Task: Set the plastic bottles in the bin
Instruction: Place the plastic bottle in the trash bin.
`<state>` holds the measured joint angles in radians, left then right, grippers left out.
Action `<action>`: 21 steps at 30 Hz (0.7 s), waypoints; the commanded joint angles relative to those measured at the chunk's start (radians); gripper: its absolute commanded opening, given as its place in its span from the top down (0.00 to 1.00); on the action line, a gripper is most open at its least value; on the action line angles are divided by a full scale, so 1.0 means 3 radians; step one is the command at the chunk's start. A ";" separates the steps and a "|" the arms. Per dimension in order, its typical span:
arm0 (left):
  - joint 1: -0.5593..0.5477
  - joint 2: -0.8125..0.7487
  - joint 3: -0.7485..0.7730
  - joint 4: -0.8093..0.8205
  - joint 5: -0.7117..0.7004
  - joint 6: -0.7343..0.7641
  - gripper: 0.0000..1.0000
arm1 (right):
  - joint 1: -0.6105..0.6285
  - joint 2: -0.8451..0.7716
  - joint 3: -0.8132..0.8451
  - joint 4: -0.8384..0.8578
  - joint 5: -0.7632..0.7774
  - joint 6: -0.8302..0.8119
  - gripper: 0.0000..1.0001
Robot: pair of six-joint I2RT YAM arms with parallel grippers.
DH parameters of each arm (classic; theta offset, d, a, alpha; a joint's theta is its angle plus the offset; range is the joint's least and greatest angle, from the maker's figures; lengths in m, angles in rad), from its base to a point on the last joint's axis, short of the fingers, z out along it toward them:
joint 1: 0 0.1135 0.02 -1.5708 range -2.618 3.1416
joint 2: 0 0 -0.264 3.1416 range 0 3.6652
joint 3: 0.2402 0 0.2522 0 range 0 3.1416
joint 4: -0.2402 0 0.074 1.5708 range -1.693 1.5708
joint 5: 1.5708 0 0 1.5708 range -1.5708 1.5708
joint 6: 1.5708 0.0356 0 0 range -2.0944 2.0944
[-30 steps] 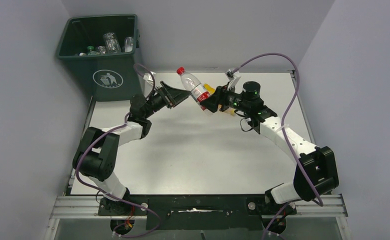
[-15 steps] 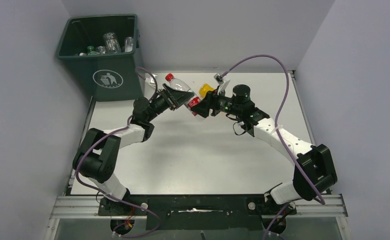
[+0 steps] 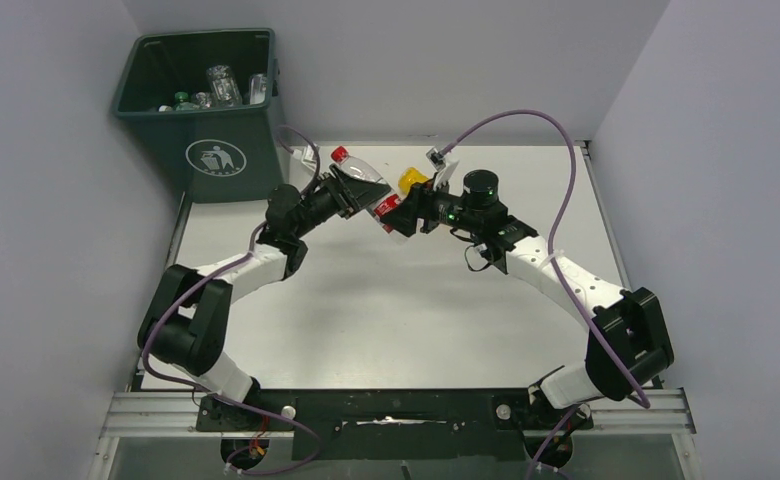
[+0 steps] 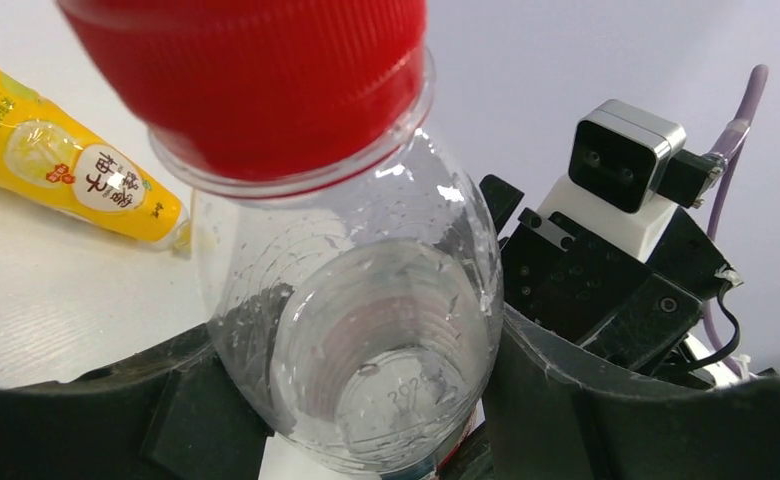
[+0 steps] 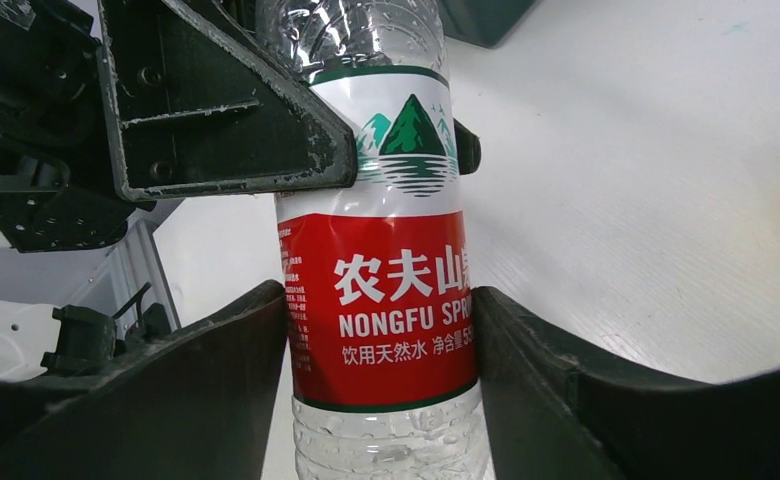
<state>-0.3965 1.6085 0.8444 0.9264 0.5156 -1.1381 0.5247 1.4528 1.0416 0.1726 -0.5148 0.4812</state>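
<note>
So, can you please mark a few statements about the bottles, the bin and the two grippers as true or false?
1. The left gripper and the right gripper both grip the bottle with the red cap. True.
2. The bin is empty. False: several bottles lie in it.
3. A yellow bottle lies on the table. True.
4. The gripped bottle's label is blue. False: it is red and white.

We've got the clear red-label bottle (image 5: 384, 300) tilted in midair, yellow bottle (image 4: 66, 165) lying behind it, more bottles (image 3: 223, 85) in the green bin (image 3: 216, 150).
</note>
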 commanded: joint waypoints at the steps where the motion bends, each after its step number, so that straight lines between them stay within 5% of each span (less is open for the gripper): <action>1: 0.0019 -0.0167 0.0275 -0.0495 -0.0117 0.0416 0.59 | 0.0031 -0.0121 0.0126 0.0149 0.0081 -0.0057 0.32; 4: 0.0071 -0.0187 0.0485 -0.0859 -0.0105 0.0630 0.59 | 0.0033 -0.0185 0.0123 0.0051 0.0121 -0.0100 0.16; 13: 0.0289 -0.0035 0.1413 -0.2032 -0.0103 0.1301 0.59 | 0.0032 -0.0522 0.0011 -0.0246 0.0292 -0.0238 0.00; 21: 0.0638 0.0267 0.2516 -0.2898 -0.0234 0.1791 0.58 | 0.0022 -0.0765 -0.0244 -0.0411 0.0396 -0.0321 0.02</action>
<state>-0.2497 1.6527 1.4273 0.1947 0.4828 -0.7158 0.5255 1.2606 1.0107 0.0700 -0.4271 0.4129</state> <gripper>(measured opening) 0.577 0.980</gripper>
